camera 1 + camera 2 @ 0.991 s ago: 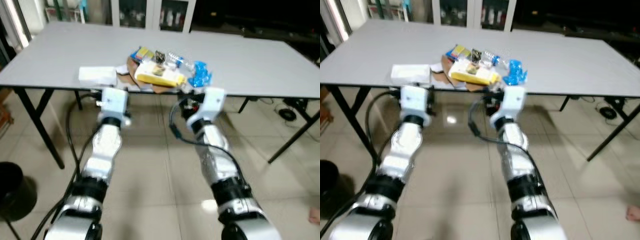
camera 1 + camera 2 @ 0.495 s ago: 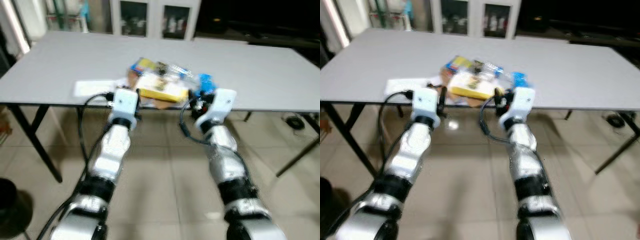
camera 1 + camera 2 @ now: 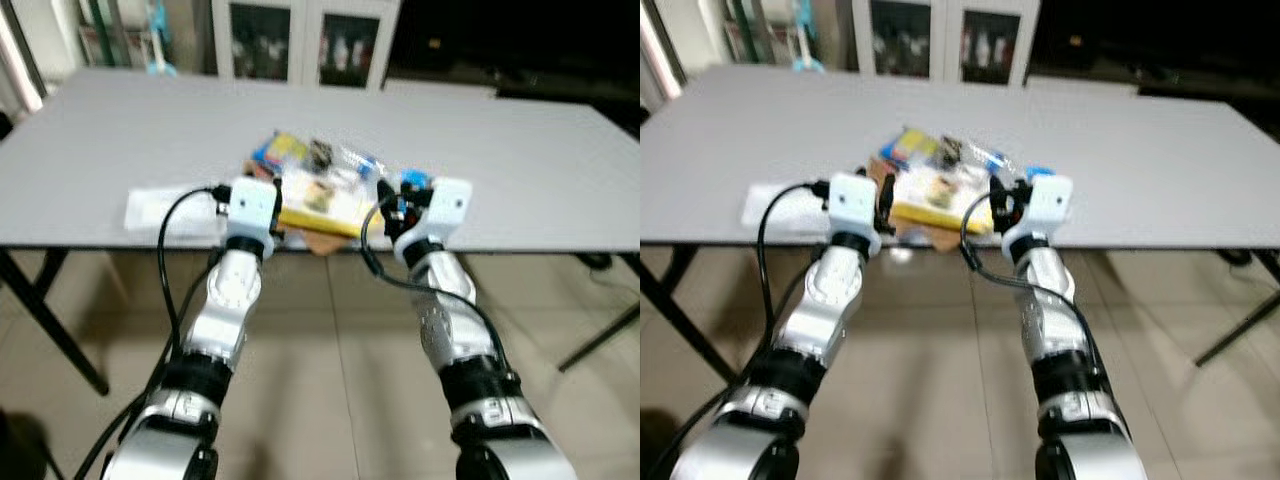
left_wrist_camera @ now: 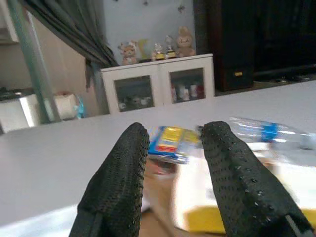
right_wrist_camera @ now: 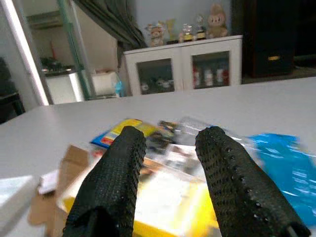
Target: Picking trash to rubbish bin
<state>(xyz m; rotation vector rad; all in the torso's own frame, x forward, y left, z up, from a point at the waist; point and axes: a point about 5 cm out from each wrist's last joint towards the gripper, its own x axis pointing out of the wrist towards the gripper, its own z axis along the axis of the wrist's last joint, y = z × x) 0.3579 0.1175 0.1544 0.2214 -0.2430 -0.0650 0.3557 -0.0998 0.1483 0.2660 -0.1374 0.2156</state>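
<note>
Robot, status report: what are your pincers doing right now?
Left pincer and right pincer open, raised at table edge. Trash pile just ahead, untouched. Nothing in the way.

table (image 3: 520, 150): plain pale grey top, black legs
yellow packet (image 3: 322, 205): bright yellow with a white face, centre of the frame
cardboard piece (image 3: 318, 240): brown, under the yellow packet
blue wrapper (image 5: 279, 163): bright blue, crinkled
blue and yellow pack (image 4: 170, 140): blue with a yellow panel
clear bottle (image 4: 269, 132): see-through with a blue band
white box (image 3: 165, 207): plain white, left of centre
left gripper (image 4: 173, 148): black fingers, dotted texture
right gripper (image 5: 170, 148): black fingers, same dotted texture
arms (image 3: 225, 310): silver with white wrist blocks, black cables
cabinet (image 5: 182, 69): white, glass doors
floor (image 3: 330, 380): beige tiles
</note>
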